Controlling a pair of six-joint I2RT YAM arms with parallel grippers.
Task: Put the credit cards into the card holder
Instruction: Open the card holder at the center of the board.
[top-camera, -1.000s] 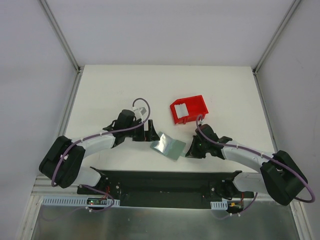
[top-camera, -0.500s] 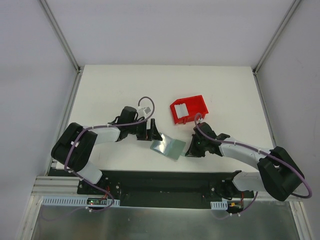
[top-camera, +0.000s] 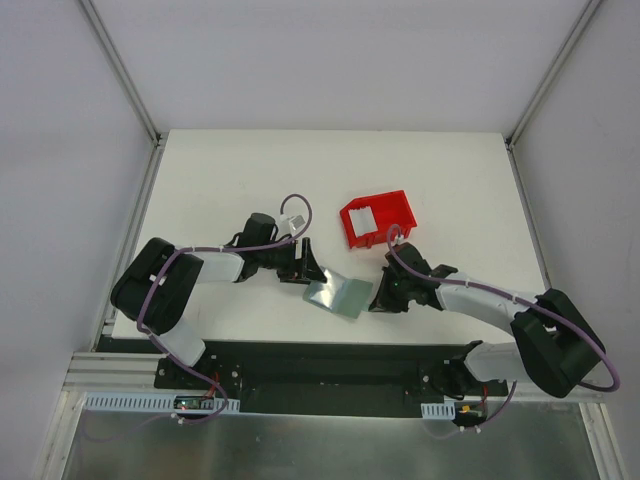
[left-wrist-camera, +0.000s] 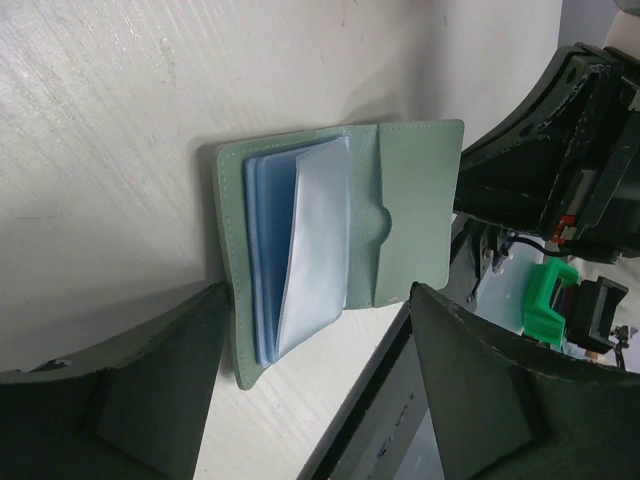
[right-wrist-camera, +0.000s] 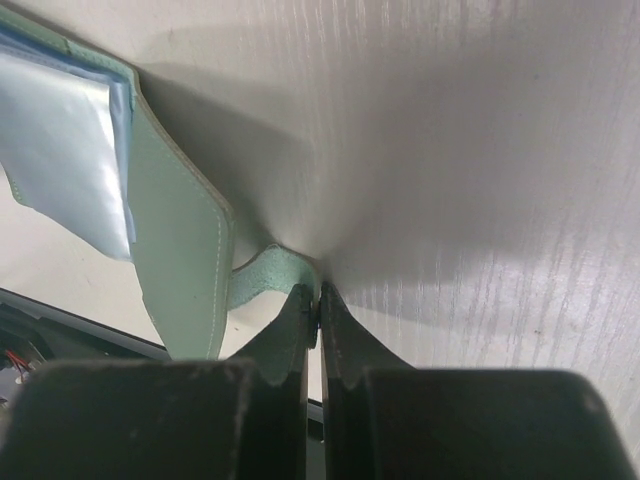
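Observation:
The card holder (top-camera: 341, 296), a grey-green wallet, lies open near the table's front edge, its pale blue-grey sleeves (left-wrist-camera: 312, 250) fanned up. My left gripper (top-camera: 308, 266) is open and empty at its left edge; in the left wrist view the gripper (left-wrist-camera: 318, 325) straddles the wallet's (left-wrist-camera: 410, 215) near end. My right gripper (top-camera: 378, 298) is at its right edge, shut on the wallet's green snap strap (right-wrist-camera: 262, 277), which is pinched at the gripper's tips (right-wrist-camera: 319, 297). A pale flat thing (top-camera: 362, 220), perhaps a credit card, lies in the red bin. The orange-gold card is out of view.
A red plastic bin (top-camera: 385, 207) stands just behind the right gripper. The black base rail (top-camera: 320, 360) runs along the table's front edge, close to the wallet. The right arm (left-wrist-camera: 560, 140) shows beyond the wallet in the left wrist view.
The left arm's elbow has swung inward and up, and its gripper has shifted slightly right, closer to the wallet's left edge. The right gripper and wallet have barely moved.

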